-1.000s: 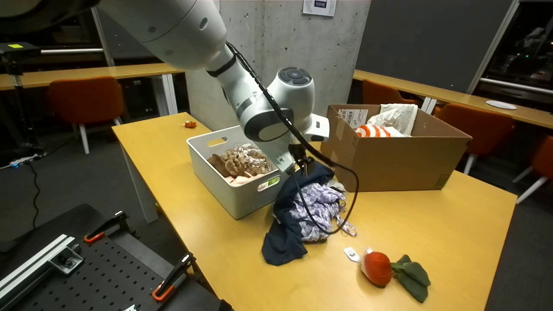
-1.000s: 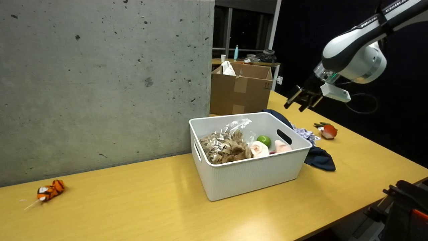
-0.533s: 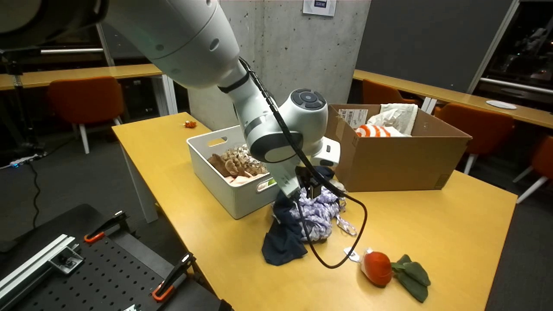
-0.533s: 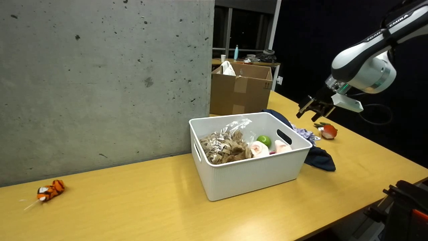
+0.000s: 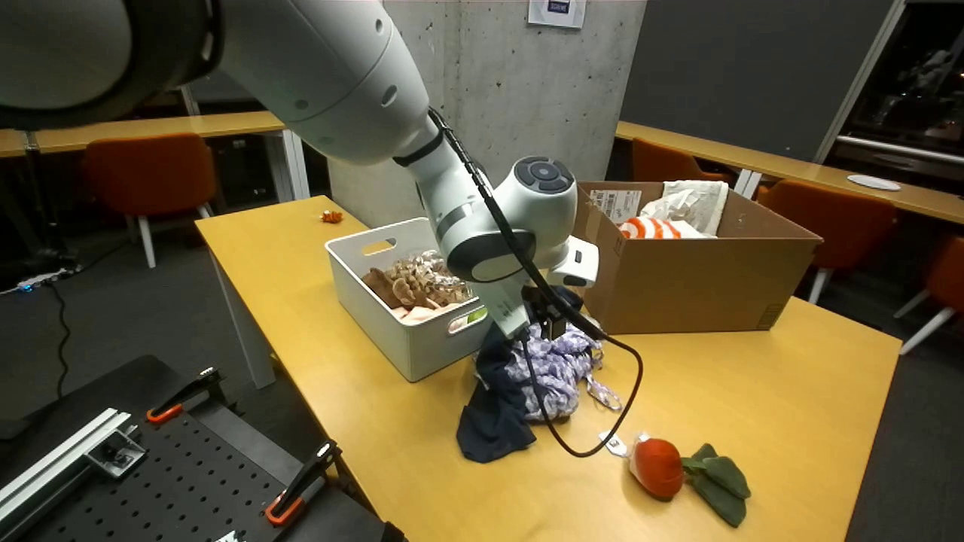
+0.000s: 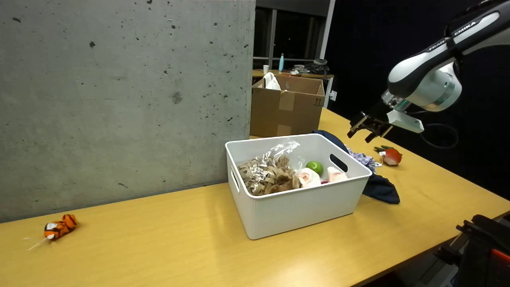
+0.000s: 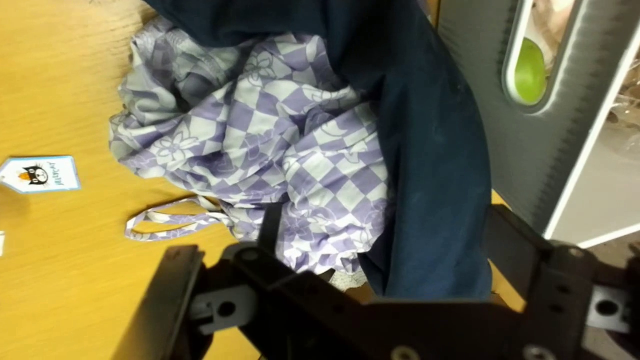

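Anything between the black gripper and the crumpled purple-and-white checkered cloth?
Nothing visible. In the wrist view the open gripper hangs over the checkered cloth, whose upper surface is largely exposed; the dark-navy fabric lies along its edges.

tag [image 7: 40,174]: JELLYCAT | arm [image 6: 432,61]: FRAN…, EMIKA | cardboard box [image 6: 286,109]: up arrows

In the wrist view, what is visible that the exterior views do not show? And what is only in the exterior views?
Only the wrist view shows a recognizable cat drawing on the white tag.
Only the exterior views show the concrete wall and the orange striped toy.
All share the gripper, the navy cloth, the purple checkered cloth and the plastic bin.
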`<action>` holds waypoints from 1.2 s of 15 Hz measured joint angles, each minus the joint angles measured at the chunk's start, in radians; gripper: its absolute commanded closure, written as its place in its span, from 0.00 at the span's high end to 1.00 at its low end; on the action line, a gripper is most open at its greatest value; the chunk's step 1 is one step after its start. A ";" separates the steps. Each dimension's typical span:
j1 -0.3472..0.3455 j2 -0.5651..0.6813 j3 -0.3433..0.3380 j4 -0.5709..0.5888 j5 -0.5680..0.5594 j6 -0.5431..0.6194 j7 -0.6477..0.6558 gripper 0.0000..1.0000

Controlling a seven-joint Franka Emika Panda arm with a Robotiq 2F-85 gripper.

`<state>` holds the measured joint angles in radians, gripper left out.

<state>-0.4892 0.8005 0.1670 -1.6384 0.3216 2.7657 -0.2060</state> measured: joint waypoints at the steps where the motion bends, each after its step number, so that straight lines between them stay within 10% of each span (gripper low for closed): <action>1: 0.004 0.014 0.000 0.020 0.000 0.000 0.003 1.00; 18: 0.100 0.271 -0.039 0.405 -0.002 -0.125 0.071 0.98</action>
<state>-0.3889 1.0720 0.1277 -1.2330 0.3194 2.6403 -0.1348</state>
